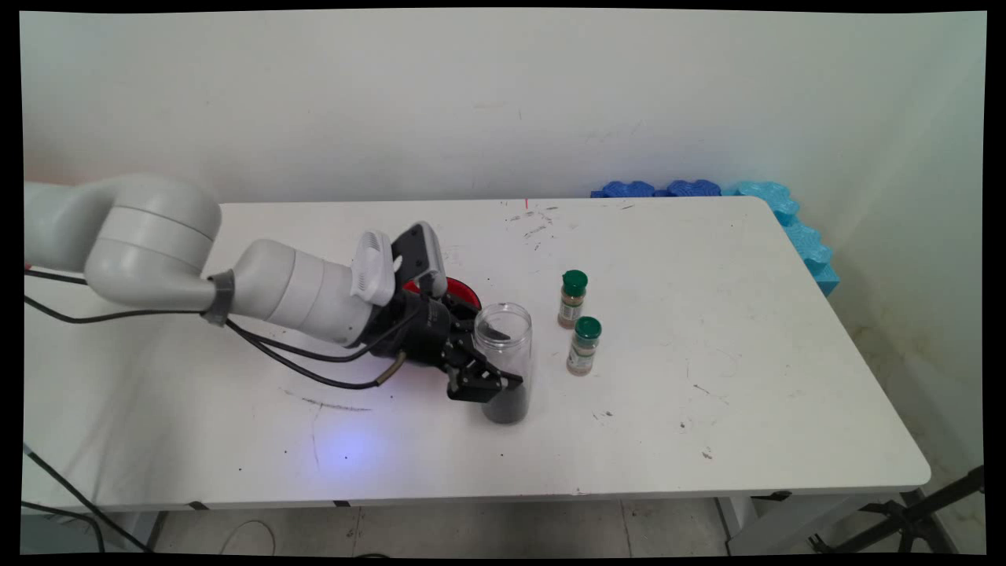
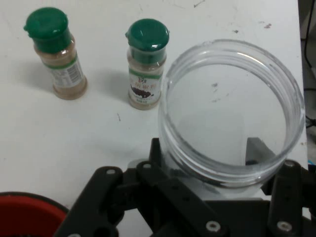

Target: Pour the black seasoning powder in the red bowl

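Fingers [image 1: 489, 383] clamp clear jar [image 1: 507, 354]; two green-capped spice bottles [image 1: 572, 299] [image 1: 584, 346] just beyond; red lid [image 1: 464, 292] behind.

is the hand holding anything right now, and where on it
Yes: the hand grips the open clear jar by its lower side wall, fingers on either side; the jar stands upright on the table.

Jar [image 1: 504, 362] on table [image 1: 786, 377] — two spice bottles [image 1: 573, 298] right, lid [image 1: 464, 292] behind.
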Controlling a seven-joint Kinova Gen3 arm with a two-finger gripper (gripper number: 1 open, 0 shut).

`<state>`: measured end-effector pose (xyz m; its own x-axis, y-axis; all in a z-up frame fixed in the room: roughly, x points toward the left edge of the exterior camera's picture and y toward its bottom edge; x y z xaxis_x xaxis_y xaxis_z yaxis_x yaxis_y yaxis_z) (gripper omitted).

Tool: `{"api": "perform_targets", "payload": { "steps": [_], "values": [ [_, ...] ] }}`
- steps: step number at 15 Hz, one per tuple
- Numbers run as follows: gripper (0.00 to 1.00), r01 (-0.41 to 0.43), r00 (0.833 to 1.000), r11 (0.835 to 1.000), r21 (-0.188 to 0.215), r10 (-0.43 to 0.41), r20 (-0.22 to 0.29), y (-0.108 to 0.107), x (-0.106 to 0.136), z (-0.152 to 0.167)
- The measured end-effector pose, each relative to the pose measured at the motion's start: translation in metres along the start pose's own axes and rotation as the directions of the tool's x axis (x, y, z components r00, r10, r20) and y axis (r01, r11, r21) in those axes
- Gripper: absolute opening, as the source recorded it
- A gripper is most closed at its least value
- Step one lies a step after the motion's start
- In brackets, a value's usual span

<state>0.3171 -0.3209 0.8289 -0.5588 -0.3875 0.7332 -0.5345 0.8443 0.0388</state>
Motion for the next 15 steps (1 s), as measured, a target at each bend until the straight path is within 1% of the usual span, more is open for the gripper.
{"api": "perform_targets", "payload": {
  "steps": [3,10,15],
  "values": [
    [0.0,-0.011,1.0,1.0,0.002,0.011,-0.013,-0.004,0.007,-0.018],
    [0.0,-0.016,0.999,1.0,-0.012,0.015,-0.036,-0.013,0.033,-0.079],
    [0.0,0.042,0.997,0.999,-0.018,-0.043,-0.067,-0.029,0.053,-0.114]
  ]
}}
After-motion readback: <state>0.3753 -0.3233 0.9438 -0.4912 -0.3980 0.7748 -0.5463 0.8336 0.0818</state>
